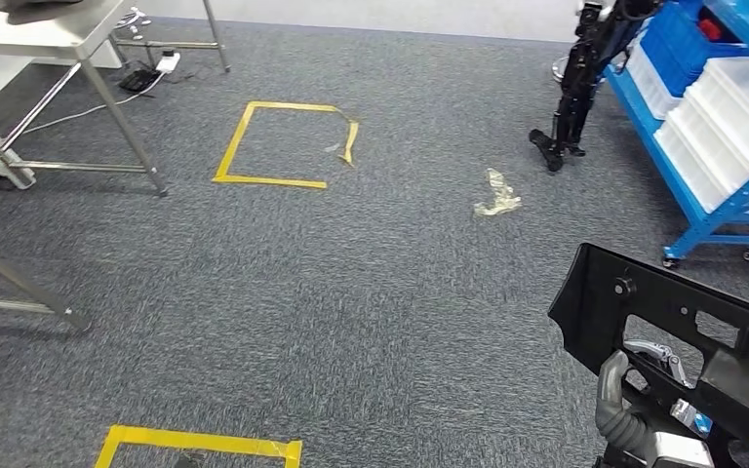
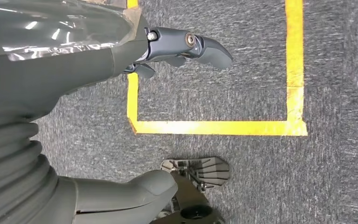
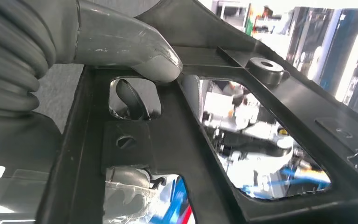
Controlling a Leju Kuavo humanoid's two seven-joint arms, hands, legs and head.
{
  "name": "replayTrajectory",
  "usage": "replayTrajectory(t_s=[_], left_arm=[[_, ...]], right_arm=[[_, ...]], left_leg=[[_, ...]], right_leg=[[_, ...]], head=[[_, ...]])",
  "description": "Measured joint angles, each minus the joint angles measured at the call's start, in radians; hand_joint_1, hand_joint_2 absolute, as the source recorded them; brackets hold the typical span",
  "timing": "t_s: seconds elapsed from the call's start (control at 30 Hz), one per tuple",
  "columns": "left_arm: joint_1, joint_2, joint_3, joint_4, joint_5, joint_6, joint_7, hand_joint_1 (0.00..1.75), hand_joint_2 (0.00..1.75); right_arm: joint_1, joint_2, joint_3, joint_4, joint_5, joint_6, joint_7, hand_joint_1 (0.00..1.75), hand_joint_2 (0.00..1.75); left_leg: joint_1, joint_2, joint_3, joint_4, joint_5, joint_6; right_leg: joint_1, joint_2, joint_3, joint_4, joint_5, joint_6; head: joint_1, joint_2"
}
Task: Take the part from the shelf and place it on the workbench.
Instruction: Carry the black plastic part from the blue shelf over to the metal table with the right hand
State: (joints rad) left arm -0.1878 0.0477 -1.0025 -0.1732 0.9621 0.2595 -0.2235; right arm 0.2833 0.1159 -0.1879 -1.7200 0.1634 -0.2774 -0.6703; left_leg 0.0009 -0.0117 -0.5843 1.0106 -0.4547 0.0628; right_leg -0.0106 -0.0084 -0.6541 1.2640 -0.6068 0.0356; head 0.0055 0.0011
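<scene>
**A:** Grey carpet [image 1: 351,292] covers the whole floor, short-looped and speckled. What stands on it?

**B:** A blue metal shelf [image 1: 712,219] on castors at the right, holding translucent white bins [image 1: 731,127] stacked in rows, with a blue bin [image 1: 668,49] above them. I cannot make out what is inside any of them. Beside the shelf stands a black jointed stand [image 1: 575,88].

**A:** And on the left?

**B:** A steel-legged table [image 1: 68,58] with a pale top, cables and a power strip [image 1: 151,73] under it. Two yellow tape squares mark the carpet: one [image 1: 283,146] further off, torn at a corner, one [image 1: 200,444] near the lower edge. A crumpled scrap of clear tape [image 1: 497,195] lies well apart from both.

**A:** Where is the part?

**B:** The part [image 1: 683,341] is in the right hand [image 1: 634,400], off the shelf and over the carpet near the shelf's foot. It is a flat black moulded plastic panel, matt, with rectangular cut-outs and a round boss. In the right wrist view the thick grey thumb [image 3: 135,51] presses on one rib of the panel, and a dark finger [image 3: 130,100] shows through a cut-out, so the hand is gripping it.

**A:** The left hand?

**B:** The left hand [image 2: 163,116] hangs over a yellow tape corner [image 2: 214,126], thumb and dark fingers [image 2: 191,46] spread apart, holding nothing.
</scene>
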Motion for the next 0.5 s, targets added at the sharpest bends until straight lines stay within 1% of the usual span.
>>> replayTrajectory(t_s=[0.03,0.07,0.1,0.13,0.17,0.2,0.23,0.27,0.3,0.33,0.37,0.4,0.43,0.47,0.5], left_arm=[[0.003,0.000,0.001,0.000,0.002,-0.001,-0.003,0.00,1.75],[0.006,0.001,0.002,0.001,0.004,-0.002,-0.005,0.00,1.75],[0.009,0.001,0.004,0.001,0.007,-0.003,-0.009,0.00,1.75],[0.012,0.001,0.006,0.001,0.010,-0.003,-0.014,0.00,1.75],[0.013,0.003,0.010,0.001,0.015,-0.003,-0.018,0.00,1.75],[0.015,0.004,0.012,0.002,0.019,-0.003,-0.023,0.00,1.75],[0.017,0.006,0.015,0.002,0.023,-0.003,-0.026,0.00,1.75],[0.019,0.007,0.016,0.003,0.025,-0.004,-0.028,0.00,1.75],[0.023,0.008,0.017,0.005,0.026,-0.004,-0.029,0.00,1.75],[0.027,0.009,0.018,0.006,0.027,-0.004,-0.031,0.00,1.75],[0.030,0.010,0.018,0.007,0.028,-0.004,-0.033,0.00,1.75],[0.031,0.010,0.019,0.008,0.030,-0.004,-0.035,0.00,1.75],[0.031,0.010,0.021,0.008,0.033,-0.004,-0.037,0.00,1.75],[0.031,0.010,0.024,0.008,0.035,-0.004,-0.039,0.00,1.75],[0.031,0.009,0.027,0.008,0.037,-0.004,-0.041,0.00,1.75]], right_arm=[[-0.004,-0.002,0.000,0.005,0.001,0.001,0.000,1.75,1.75],[-0.009,-0.004,0.000,0.010,0.001,0.002,0.000,1.75,1.75],[-0.015,-0.006,0.000,0.014,0.002,0.004,0.000,1.75,1.75],[-0.024,-0.009,0.001,0.019,0.002,0.006,0.000,1.75,1.75],[-0.035,-0.012,0.002,0.025,0.002,0.008,0.000,1.75,1.75],[-0.045,-0.015,0.004,0.031,0.002,0.009,0.000,1.75,1.75],[-0.055,-0.017,0.007,0.037,0.002,0.009,0.000,1.75,1.75],[-0.062,-0.019,0.010,0.043,0.002,0.010,0.000,1.75,1.75],[-0.068,-0.021,0.013,0.047,0.002,0.010,0.000,1.75,1.75],[-0.074,-0.022,0.015,0.051,0.002,0.010,0.000,1.75,1.75],[-0.079,-0.023,0.018,0.054,0.002,0.010,0.000,1.75,1.75],[-0.084,-0.024,0.021,0.057,0.002,0.010,0.000,1.75,1.75],[-0.088,-0.025,0.024,0.059,0.002,0.010,0.000,1.75,1.75],[-0.091,-0.026,0.028,0.062,0.003,0.010,0.001,1.75,1.75],[-0.094,-0.027,0.031,0.065,0.003,0.010,0.001,1.75,1.75]], left_leg=[[0.000,-0.012,-0.001,0.000,0.001,0.000],[0.001,-0.024,0.000,0.001,0.001,-0.001],[0.002,-0.035,0.000,0.002,0.002,-0.003],[0.002,-0.046,0.001,0.002,0.002,-0.006],[0.001,-0.055,0.000,0.004,0.002,-0.011],[-0.001,-0.062,-0.003,0.006,0.003,-0.017],[-0.002,-0.069,-0.007,0.006,0.005,-0.024],[-0.002,-0.074,-0.011,0.005,0.008,-0.030],[0.000,-0.081,-0.013,0.003,0.010,-0.036],[0.002,-0.077,-0.017,0.007,0.008,-0.041],[0.003,-0.064,-0.025,0.023,-0.004,-0.045],[0.003,-0.044,-0.043,0.061,-0.027,-0.048],[0.004,-0.022,-0.070,0.119,-0.059,-0.050],[0.005,-0.007,-0.105,0.190,-0.093,-0.053],[0.006,0.000,-0.137,0.255,-0.117,-0.055]], right_leg=[[-0.002,0.002,-0.012,0.025,-0.002,0.005],[-0.005,0.003,-0.005,0.009,0.012,0.013],[-0.010,0.006,0.019,-0.042,0.038,0.023],[-0.015,0.018,0.055,-0.116,0.067,0.033],[-0.019,0.035,0.085,-0.183,0.089,0.038],[-0.021,0.048,0.107,-0.228,0.103,0.037],[-0.021,0.058,0.117,-0.252,0.108,0.033],[-0.018,0.056,0.117,-0.254,0.108,0.026],[-0.018,0.047,0.118,-0.255,0.111,0.019],[-0.019,0.041,0.118,-0.257,0.114,0.012],[-0.020,0.033,0.119,-0.259,0.116,0.003],[-0.021,0.024,0.119,-0.261,0.117,-0.006],[-0.019,0.014,0.120,-0.261,0.117,-0.014],[-0.016,0.003,0.119,-0.260,0.116,-0.020],[-0.012,-0.007,0.119,-0.260,0.115,-0.023]], head=[[0.000,0.000],[0.000,0.000],[0.000,0.000],[0.000,0.000],[0.000,0.000],[-0.001,0.000],[-0.001,0.000],[-0.002,0.000],[-0.002,0.000],[-0.002,0.000],[-0.004,0.000],[-0.005,0.000],[-0.006,0.000],[-0.007,0.000],[-0.007,0.000]])
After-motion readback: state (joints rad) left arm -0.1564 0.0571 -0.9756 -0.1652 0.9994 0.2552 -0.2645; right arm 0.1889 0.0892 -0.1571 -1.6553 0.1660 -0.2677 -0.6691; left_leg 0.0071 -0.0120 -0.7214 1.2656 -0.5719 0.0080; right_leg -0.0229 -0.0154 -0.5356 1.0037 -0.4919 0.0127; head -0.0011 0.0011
